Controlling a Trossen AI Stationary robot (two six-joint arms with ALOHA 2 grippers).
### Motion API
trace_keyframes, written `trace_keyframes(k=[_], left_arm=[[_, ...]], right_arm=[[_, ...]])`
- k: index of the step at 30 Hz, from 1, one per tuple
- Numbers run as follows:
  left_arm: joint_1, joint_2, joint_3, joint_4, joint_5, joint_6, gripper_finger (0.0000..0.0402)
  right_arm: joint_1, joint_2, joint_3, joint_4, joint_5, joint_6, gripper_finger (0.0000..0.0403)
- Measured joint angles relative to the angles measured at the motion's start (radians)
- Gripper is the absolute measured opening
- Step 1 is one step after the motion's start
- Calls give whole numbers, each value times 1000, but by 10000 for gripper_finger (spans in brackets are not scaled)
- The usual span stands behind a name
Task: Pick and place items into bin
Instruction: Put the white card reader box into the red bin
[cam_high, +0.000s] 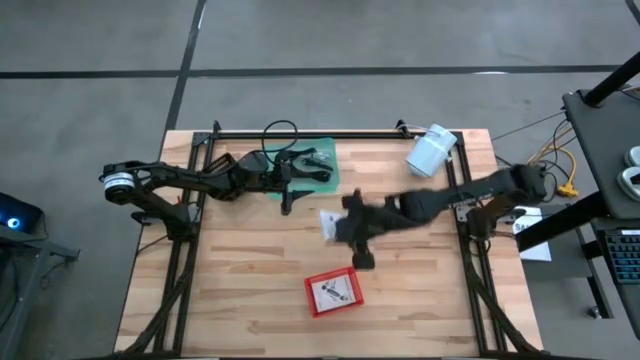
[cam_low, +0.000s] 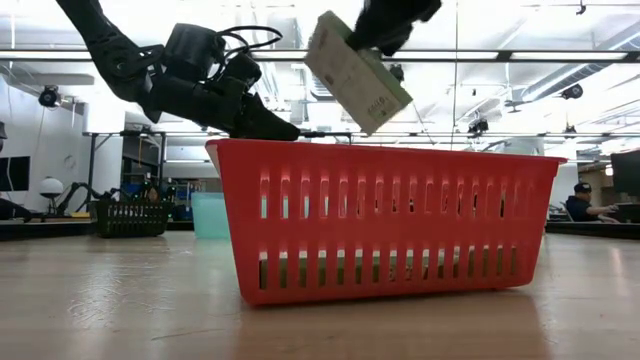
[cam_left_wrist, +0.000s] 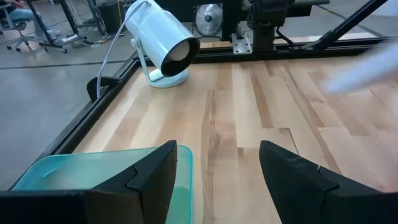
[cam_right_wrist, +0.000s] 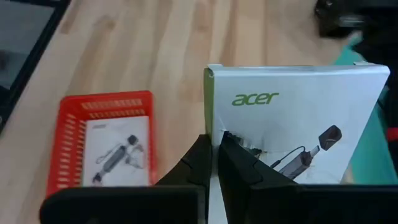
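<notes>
over the light wooden table, the right gripper pinches a white acer box short of the red slotted plastic bin; the left gripper is open near the teal tray.

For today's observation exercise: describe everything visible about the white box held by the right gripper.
The white box is a flat cardboard pack with a green "acer" logo and a printed picture of a cabled adapter. The right gripper is shut on its edge, holding it tilted in the air above the table, short of the red basket, which already holds a similar white pack.
</notes>
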Motion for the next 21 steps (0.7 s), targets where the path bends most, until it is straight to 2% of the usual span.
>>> trace_keyframes(k=[5, 8, 18, 21], left_arm=[[0, 0, 0, -8, 0, 0, 212], [0, 0, 0, -7, 0, 0, 212], [0, 0, -1, -11, 0, 0, 212], [0, 0, -1, -11, 0, 0, 212]], right_arm=[[123, 49, -2, 44, 181, 65, 9], [176, 76, -2, 75, 243, 131, 9], [330, 111, 6, 153, 279, 293, 9], [373, 112, 5, 204, 327, 317, 9]])
